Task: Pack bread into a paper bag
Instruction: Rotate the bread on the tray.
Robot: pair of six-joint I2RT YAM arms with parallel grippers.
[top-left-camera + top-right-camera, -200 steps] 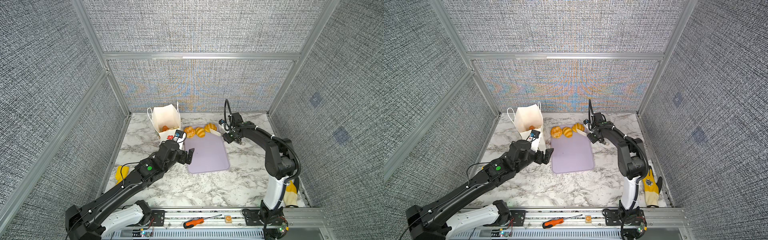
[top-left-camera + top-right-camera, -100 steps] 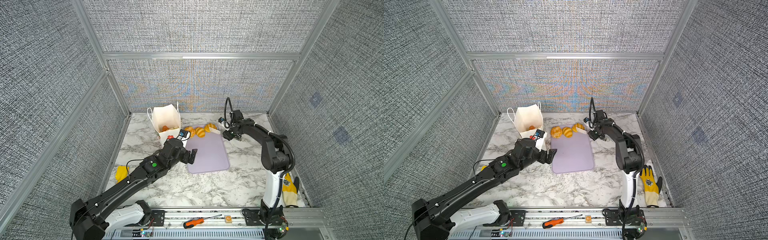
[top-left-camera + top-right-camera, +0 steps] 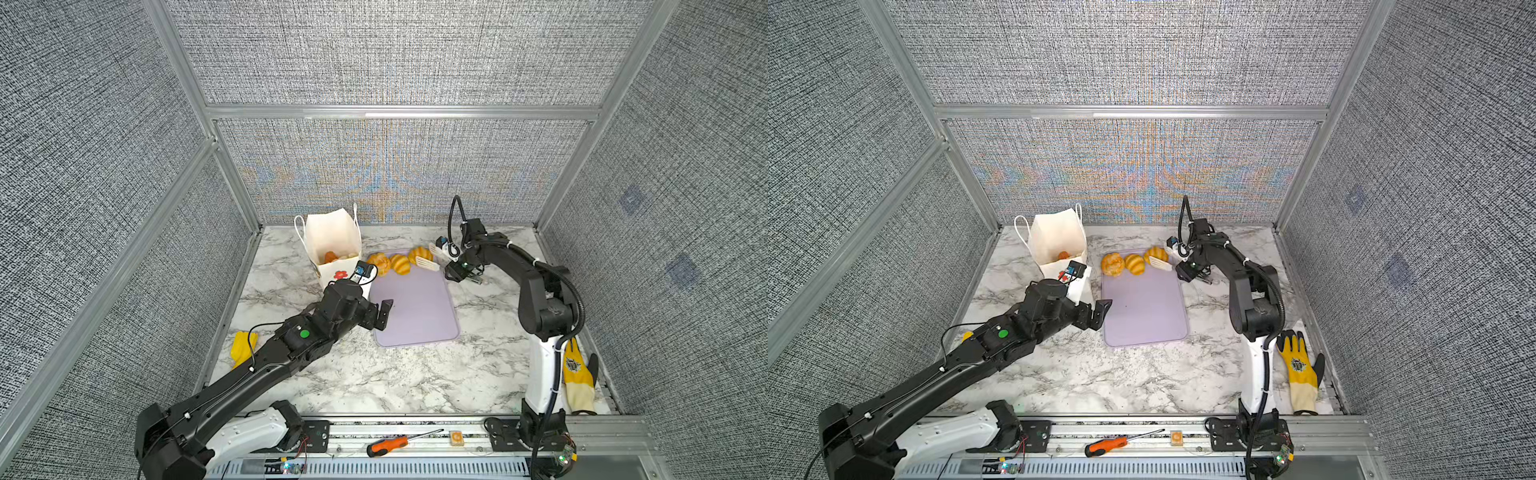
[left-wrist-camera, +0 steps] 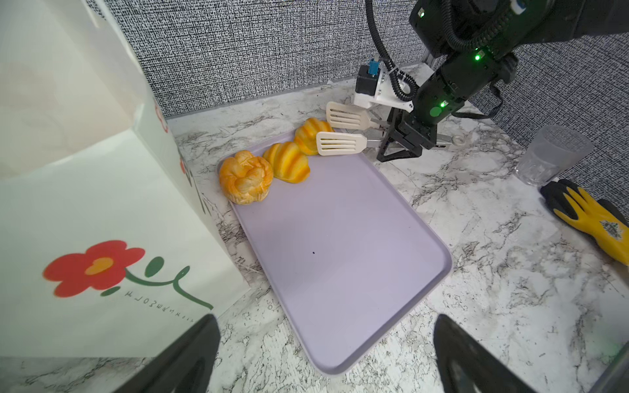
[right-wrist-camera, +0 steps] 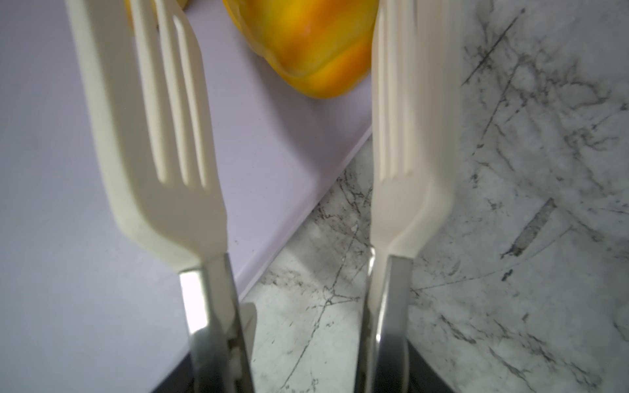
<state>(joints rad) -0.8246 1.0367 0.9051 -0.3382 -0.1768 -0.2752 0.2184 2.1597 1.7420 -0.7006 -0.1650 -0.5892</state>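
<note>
The white paper bag point(image 3: 332, 237) point(image 3: 1057, 241) point(image 4: 85, 204) stands open at the back left, with orange-brown bread point(image 3: 331, 256) point(image 3: 1063, 255) inside. On the far end of the lilac tray point(image 3: 415, 307) point(image 4: 340, 255) lie a round bun point(image 3: 379, 262) point(image 4: 245, 177) and two striped rolls point(image 3: 400, 263) point(image 4: 287, 162). My right gripper point(image 3: 457, 272) point(image 4: 405, 139) point(image 5: 299, 367) is shut on cream tongs point(image 3: 432, 257) point(image 4: 340, 143) point(image 5: 163, 136). The tongs' blades stand apart, with the rightmost roll point(image 3: 420, 253) point(image 4: 309, 135) point(image 5: 306, 44) between their tips. My left gripper point(image 3: 374, 316) point(image 4: 325, 326) hangs open and empty over the tray's near left corner, beside the bag.
A yellow glove point(image 3: 577, 374) point(image 4: 595, 221) lies by the right arm's base, and another yellow glove point(image 3: 241, 349) at the left wall. A clear cup point(image 4: 551, 153) stands at the back right. An orange screwdriver point(image 3: 390, 444) rests on the front rail. Grey walls enclose three sides.
My left arm has barely moved at the tray's edge. The right arm's elbow has folded inward, while the tongs stay at the rightmost roll.
</note>
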